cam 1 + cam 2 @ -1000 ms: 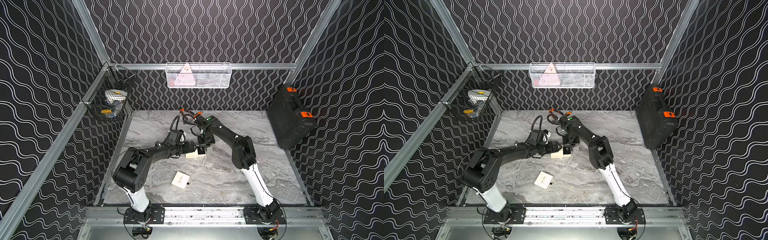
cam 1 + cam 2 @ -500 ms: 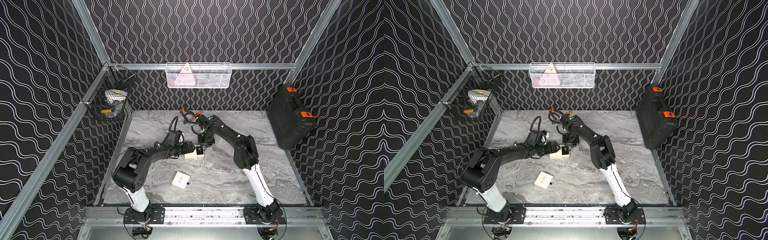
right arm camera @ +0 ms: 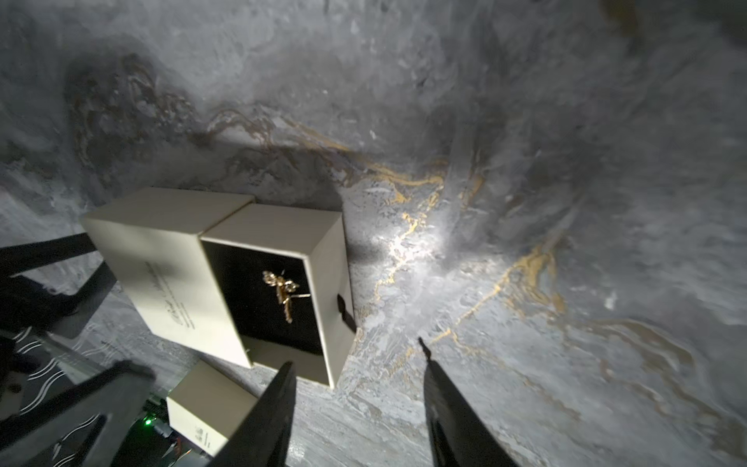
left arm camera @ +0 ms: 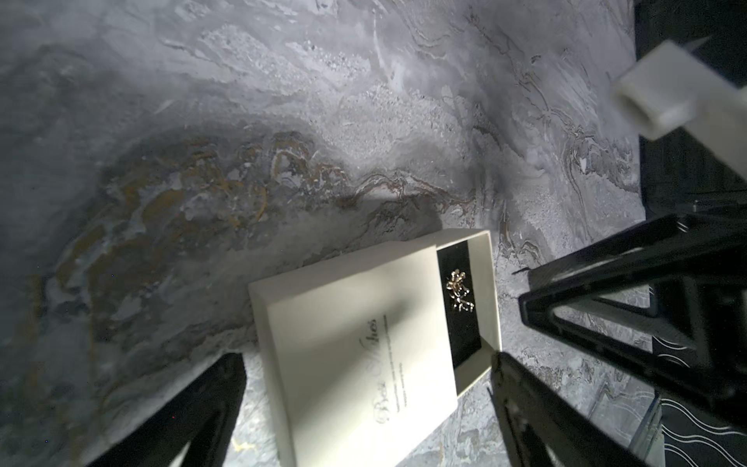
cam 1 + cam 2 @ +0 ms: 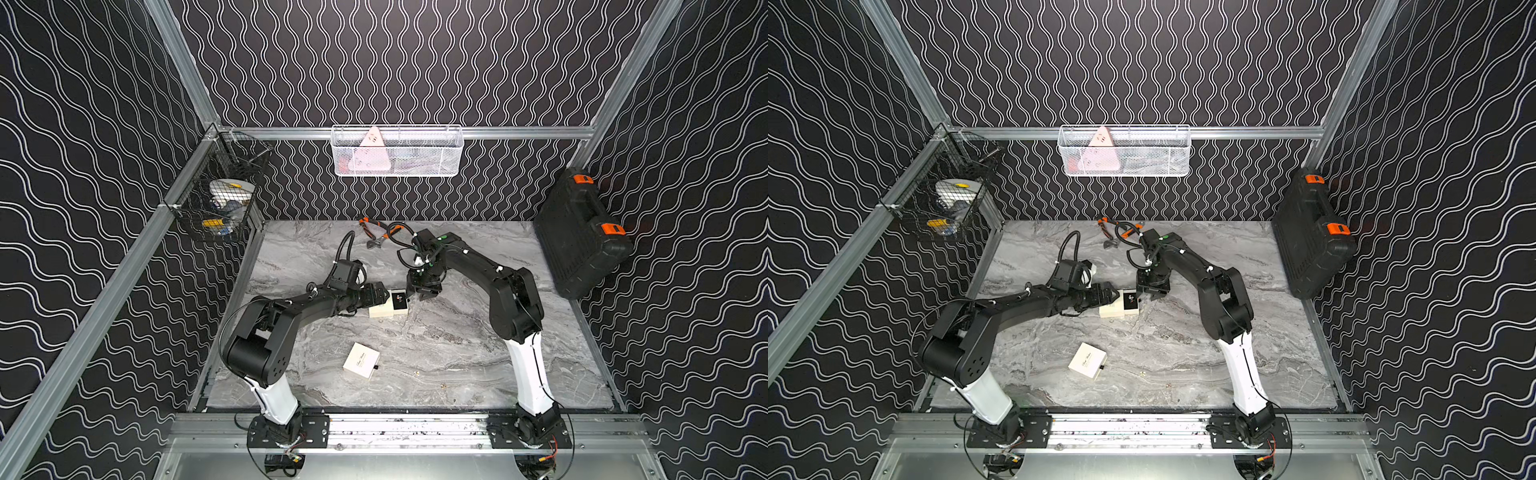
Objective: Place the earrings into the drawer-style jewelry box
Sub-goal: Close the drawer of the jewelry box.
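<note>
The cream jewelry box sits mid-tabletop with its drawer slid partway out. The earrings lie together on the drawer's black lining, a small gold tangle. The left hand is spread wide, one finger on each side of the box's sleeve. From here I can't tell whether it presses on the sleeve. The right hand hangs just beside the drawer's open end, its fingers parted with nothing between them. A second cream box lies shut, nearer the front and well apart.
</note>
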